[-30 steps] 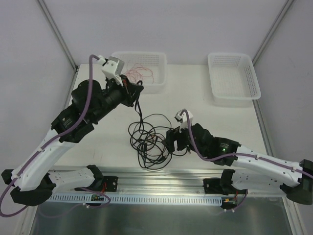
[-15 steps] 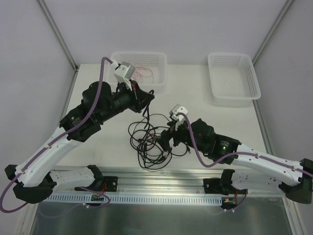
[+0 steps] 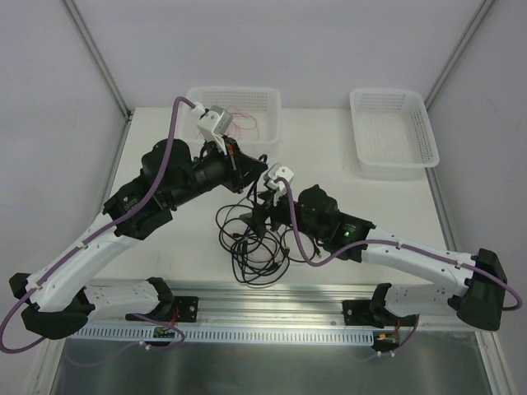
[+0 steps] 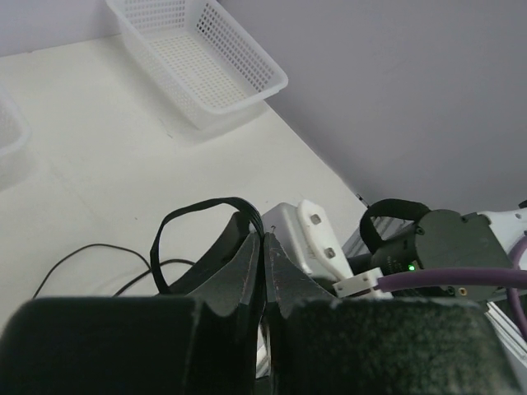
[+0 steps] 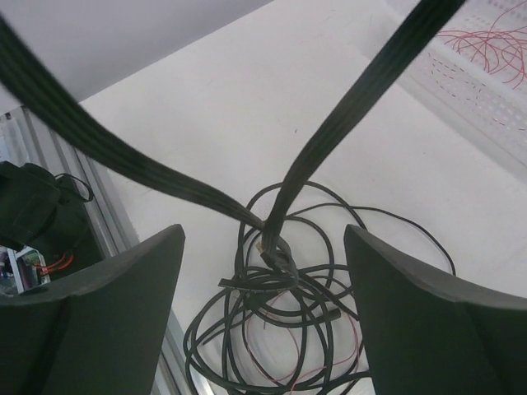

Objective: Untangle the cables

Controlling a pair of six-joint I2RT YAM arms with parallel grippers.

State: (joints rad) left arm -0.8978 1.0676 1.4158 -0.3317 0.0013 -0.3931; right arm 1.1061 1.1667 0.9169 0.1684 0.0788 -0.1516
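Note:
A tangle of black cables (image 3: 251, 243) lies on the white table in front of the arms, with a thin red wire (image 5: 329, 362) threaded through it. My left gripper (image 3: 249, 164) is shut on a flat black cable (image 4: 198, 212), held above the table. Two taut stretches of that cable (image 5: 346, 107) rise from the knot (image 5: 280, 259). In the left wrist view the left gripper (image 4: 265, 240) has its jaws pressed together, and the cable loops out at their tip. My right gripper (image 3: 258, 217) hovers over the tangle. The right gripper (image 5: 263, 247) is open and holds nothing.
A white basket (image 3: 265, 123) at the back left holds loose red wires (image 3: 239, 125). A second white basket (image 3: 394, 136) stands at the back right. A metal rail (image 3: 272, 300) runs along the near table edge, between the arm bases.
My left gripper has swung right and toward the middle with the black cable in it. My right gripper has moved left over the tangle and now stands between the lifted strands.

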